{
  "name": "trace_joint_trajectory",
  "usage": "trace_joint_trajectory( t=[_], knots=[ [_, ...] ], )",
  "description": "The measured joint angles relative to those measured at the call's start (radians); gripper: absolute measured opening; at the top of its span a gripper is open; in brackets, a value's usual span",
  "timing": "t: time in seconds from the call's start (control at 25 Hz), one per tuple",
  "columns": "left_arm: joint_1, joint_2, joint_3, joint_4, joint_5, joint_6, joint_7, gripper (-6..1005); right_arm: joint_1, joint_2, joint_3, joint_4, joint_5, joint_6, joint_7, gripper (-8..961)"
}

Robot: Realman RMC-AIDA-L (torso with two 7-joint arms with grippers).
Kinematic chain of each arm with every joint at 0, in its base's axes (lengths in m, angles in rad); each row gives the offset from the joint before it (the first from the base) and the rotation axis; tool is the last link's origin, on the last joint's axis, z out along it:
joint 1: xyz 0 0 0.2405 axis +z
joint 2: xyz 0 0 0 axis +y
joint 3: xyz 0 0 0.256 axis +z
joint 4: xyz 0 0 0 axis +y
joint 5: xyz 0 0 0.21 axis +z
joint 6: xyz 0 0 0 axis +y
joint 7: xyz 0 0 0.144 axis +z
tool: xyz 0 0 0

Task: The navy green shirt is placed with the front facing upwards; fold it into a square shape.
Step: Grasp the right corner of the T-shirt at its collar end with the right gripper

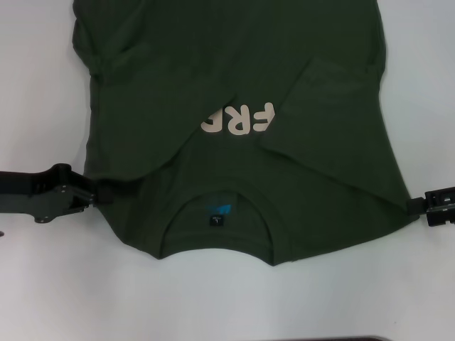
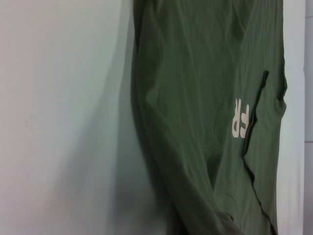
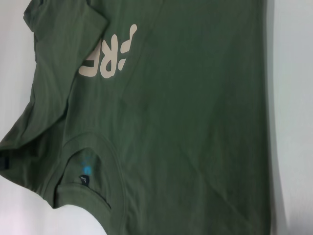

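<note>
The navy green shirt (image 1: 234, 71) lies front up on the white table (image 1: 43, 284), collar and blue neck label (image 1: 219, 211) toward me. Both sides are folded inward, and the right flap covers part of the cream lettering (image 1: 238, 122). My left gripper (image 1: 106, 196) is at the shirt's left shoulder edge, shut on the fabric. My right gripper (image 1: 411, 206) holds the right shoulder corner, which is drawn out to a point. In the left wrist view the shirt (image 2: 195, 98) rises toward the camera. The right wrist view shows the shirt (image 3: 195, 122) with its collar and lettering.
Bare white table surrounds the shirt on the left, right and near sides. A dark strip (image 1: 320, 339) marks the table's near edge. The shirt's hem runs out of the head view at the far side.
</note>
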Motion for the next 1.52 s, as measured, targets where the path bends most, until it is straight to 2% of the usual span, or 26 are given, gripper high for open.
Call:
trace_joint_trajectory(
  t=[1.52],
  knots=[
    [0.007,-0.002,0.000,0.003,0.000,-0.016,-0.004,20,0.016,0.013,-0.008,0.028,0.000,0.058,0.061,851]
  ],
)
